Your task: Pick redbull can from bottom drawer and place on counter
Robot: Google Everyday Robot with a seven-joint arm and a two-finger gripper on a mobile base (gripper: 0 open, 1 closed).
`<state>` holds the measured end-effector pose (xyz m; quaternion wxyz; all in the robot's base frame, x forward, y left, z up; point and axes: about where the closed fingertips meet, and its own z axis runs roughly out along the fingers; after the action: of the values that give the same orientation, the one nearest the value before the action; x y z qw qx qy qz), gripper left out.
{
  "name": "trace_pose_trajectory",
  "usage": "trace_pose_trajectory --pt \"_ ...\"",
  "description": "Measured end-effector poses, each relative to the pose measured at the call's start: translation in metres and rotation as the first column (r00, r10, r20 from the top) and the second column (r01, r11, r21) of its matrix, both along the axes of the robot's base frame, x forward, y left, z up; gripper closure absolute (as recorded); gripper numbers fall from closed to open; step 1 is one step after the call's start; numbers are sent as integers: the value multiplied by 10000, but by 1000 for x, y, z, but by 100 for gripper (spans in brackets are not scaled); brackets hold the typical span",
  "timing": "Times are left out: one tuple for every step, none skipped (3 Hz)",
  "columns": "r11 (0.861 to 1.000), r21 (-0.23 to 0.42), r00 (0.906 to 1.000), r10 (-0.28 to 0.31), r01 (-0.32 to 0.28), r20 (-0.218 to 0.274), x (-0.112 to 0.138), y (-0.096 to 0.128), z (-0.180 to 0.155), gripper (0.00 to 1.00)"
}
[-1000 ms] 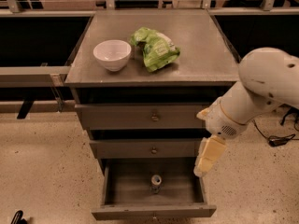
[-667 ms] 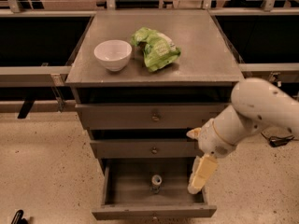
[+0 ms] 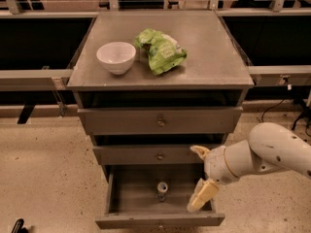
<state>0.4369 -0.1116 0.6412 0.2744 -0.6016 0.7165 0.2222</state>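
Note:
The redbull can (image 3: 162, 190) stands upright in the middle of the open bottom drawer (image 3: 160, 221), its silver top facing up. My gripper (image 3: 197, 177) hangs over the right part of the drawer, to the right of the can and apart from it. It is open and empty, with one pale finger (image 3: 201, 197) reaching down into the drawer and the other up by the middle drawer's front. The grey counter (image 3: 209, 47) tops the cabinet.
A white bowl (image 3: 116, 57) and a green crinkled bag (image 3: 160, 50) sit on the counter. The two upper drawers (image 3: 160, 122) are closed. My white arm (image 3: 272, 152) comes in from the right. Speckled floor lies to the left of the cabinet.
My arm and gripper have moved down and to the left, from beside the middle drawer to over the open bottom drawer. The can has not moved.

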Motion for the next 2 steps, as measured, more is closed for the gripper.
trace_pose_trajectory --pt "10000 20 9997 -46 46 225 6 0 0 0" --pt "9978 426 9977 -478 499 -491 16 4 -32 0"
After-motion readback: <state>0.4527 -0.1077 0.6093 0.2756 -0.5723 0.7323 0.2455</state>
